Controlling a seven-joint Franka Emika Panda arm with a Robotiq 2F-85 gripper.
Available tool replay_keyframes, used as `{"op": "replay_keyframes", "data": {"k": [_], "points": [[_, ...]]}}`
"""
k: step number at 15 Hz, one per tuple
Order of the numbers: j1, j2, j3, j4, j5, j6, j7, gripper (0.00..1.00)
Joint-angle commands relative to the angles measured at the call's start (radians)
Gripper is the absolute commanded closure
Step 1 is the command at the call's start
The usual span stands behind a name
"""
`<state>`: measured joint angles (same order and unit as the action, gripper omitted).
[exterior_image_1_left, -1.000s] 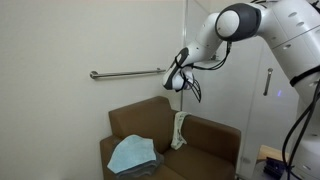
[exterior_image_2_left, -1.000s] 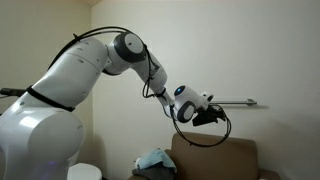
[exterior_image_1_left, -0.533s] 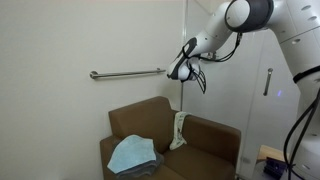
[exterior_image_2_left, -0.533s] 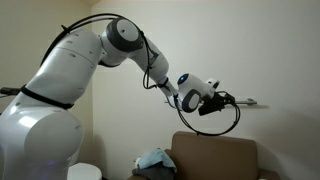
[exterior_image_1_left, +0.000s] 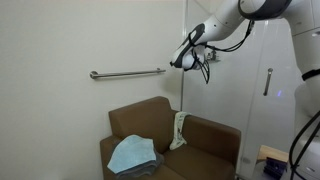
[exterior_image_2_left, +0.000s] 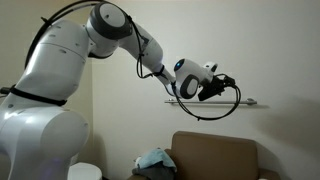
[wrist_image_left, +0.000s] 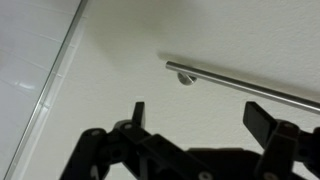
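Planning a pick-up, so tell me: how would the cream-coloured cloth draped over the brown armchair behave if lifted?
Probably floppy: the cream-coloured cloth hangs limp over the brown armchair, so it would likely dangle from one pinch. It looks thin, so probably light. Pushed, it would likely bunch or slide off, not roll.

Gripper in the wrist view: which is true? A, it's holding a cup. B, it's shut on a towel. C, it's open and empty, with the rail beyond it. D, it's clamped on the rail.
C: the gripper shows its jaws wide apart with nothing between them, and the rail lies beyond, untouched.
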<state>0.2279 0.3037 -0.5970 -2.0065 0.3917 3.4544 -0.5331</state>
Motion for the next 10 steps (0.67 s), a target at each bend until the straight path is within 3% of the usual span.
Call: {"op": "replay_keyframes", "data": {"k": [1, 6, 7, 10], "points": [[0.106, -0.023, -0.128, -0.042, 0.036, 0.0, -0.041, 0.0], [0.151, -0.017, -0.216, -0.085, 0.042, -0.002, -0.005, 0.0], [0.121, -0.001, -0.182, -0.056, 0.016, -0.002, 0.002, 0.0], [0.129, -0.001, -0.204, -0.068, 0.018, -0.002, 0.003, 0.0]]}}
